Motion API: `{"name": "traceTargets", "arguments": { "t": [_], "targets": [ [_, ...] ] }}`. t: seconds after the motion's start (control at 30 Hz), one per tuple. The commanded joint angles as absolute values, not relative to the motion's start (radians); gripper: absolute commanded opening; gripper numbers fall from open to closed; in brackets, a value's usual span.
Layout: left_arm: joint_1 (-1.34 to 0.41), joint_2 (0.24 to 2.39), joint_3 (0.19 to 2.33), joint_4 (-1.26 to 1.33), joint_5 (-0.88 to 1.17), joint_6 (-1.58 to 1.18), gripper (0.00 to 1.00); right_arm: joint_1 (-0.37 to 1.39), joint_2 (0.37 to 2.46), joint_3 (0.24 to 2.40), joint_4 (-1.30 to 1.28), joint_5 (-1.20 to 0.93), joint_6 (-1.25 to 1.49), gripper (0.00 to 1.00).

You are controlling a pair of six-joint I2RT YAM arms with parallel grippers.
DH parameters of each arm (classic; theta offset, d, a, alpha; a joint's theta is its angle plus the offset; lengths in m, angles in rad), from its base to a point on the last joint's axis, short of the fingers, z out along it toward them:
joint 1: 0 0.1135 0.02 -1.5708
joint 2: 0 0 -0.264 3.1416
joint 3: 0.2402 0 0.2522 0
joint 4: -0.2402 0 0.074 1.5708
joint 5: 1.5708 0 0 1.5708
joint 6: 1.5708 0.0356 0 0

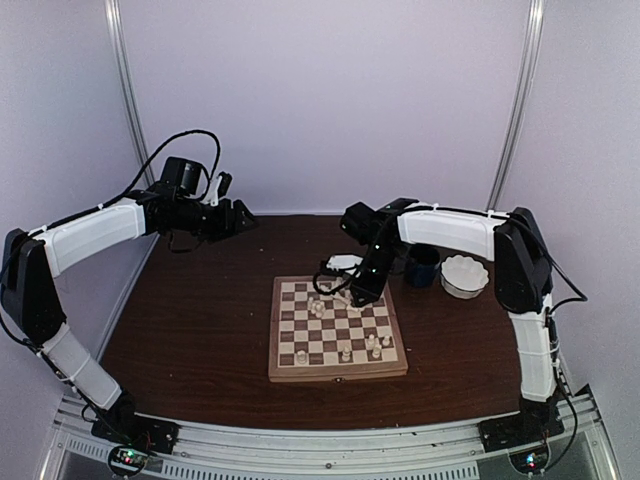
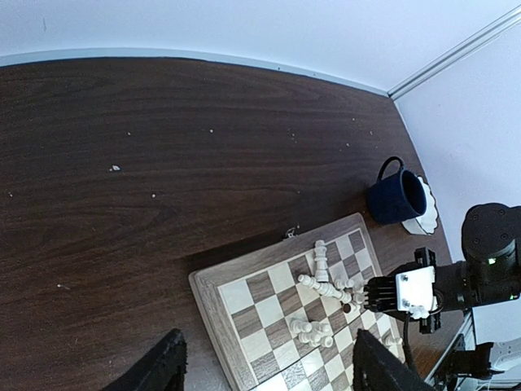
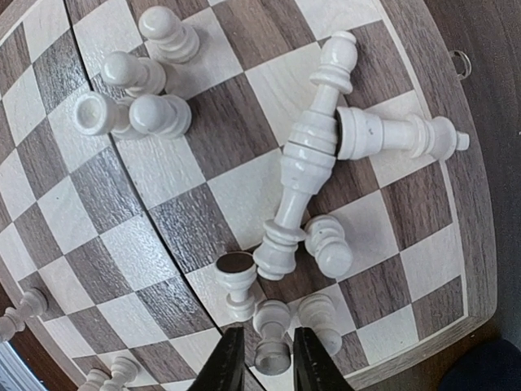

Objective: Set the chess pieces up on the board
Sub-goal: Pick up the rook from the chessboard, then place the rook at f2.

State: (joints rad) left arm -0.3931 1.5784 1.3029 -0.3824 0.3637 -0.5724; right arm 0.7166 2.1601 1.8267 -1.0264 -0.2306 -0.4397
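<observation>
Right wrist, right gripper astride toppled pawn on board, grip unclear, left gripper spread wide

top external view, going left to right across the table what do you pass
left gripper -> board -> blue mug -> white bowl

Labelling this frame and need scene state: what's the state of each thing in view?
board: lying flat, checks up.
chess pieces: most toppled in a heap at the far side; a few nearer ones look upright.
mug: upright, right of the board.
bowl: upright, beside the mug.
left gripper: open, raised, holding nothing.
right gripper: down over the heap, straddling a fallen pawn; grip unclear.
</observation>
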Motion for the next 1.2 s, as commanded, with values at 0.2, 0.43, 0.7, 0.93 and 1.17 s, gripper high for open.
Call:
{"name": "traceTargets", "arguments": {
  "t": [0.2,0.43,0.7,0.93,1.17],
  "targets": [
    [-0.383,1.581,1.327,-0.346,0.382,-0.582,0.7,0.713,2.137,1.808,-1.035,-0.187,-0.431,0.19],
    [-0.383,1.583,1.327,-0.344,0.382,-0.584,0.7,0.713,2.015,1.746,-1.024,-0.188,-0.439,0.12],
    [-0.383,1.589,1.325,-0.346,0.384,-0.587,0.7,0.714,1.798,1.566,-1.034,-0.217,-0.488,0.12],
    [-0.383,1.594,1.325,-0.345,0.384,-0.589,0.7,0.717,1.598,1.266,-0.932,-0.294,-0.512,0.14],
    [-0.386,1.606,1.325,-0.347,0.39,-0.594,0.7,0.771,1.536,1.123,-0.842,-0.296,-0.55,0.14]
  ]
}}
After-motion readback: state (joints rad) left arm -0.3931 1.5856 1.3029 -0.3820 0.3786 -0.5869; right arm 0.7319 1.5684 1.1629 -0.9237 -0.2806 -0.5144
